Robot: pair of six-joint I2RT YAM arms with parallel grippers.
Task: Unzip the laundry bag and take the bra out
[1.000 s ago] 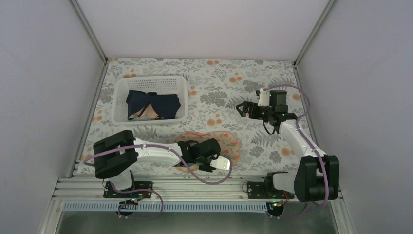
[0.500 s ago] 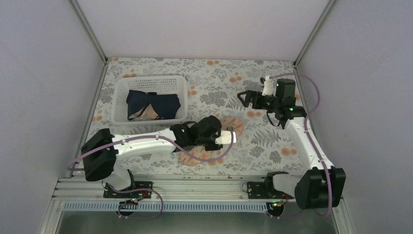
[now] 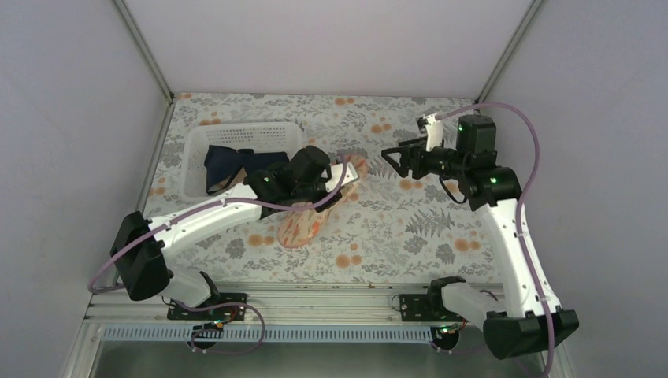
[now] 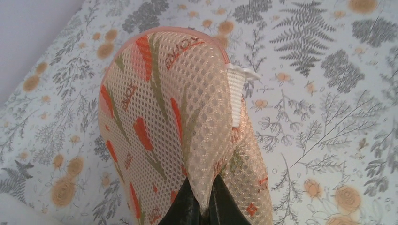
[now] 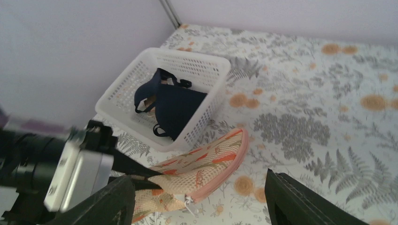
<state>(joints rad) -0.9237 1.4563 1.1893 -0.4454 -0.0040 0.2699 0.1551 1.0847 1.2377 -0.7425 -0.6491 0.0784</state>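
Observation:
The laundry bag (image 3: 302, 226) is a peach-pink mesh pouch with red-orange leaf print. It hangs lifted off the tablecloth at the middle. My left gripper (image 3: 331, 193) is shut on a fold of its mesh. In the left wrist view the pinched fold rises from the gripper (image 4: 202, 208) and the bag (image 4: 155, 112) drapes away, with a white tab (image 4: 237, 91) on its edge. My right gripper (image 3: 391, 161) is open and empty, in the air right of the bag. In the right wrist view the bag (image 5: 206, 166) lies beyond the gripper (image 5: 199, 206), its zip pull (image 5: 190, 201) hanging. A navy-blue bra lies in the basket.
A white slotted basket (image 3: 197, 153) with a navy-blue bra (image 3: 248, 165) stands at the back left, just behind my left gripper; both show in the right wrist view, basket (image 5: 119, 96) and bra (image 5: 176, 105). Grey walls close in the floral tablecloth (image 3: 410, 228).
My left gripper has carried the bag from the near edge up and back to the table's middle, beside the basket. My right arm has risen and drawn slightly back, still open.

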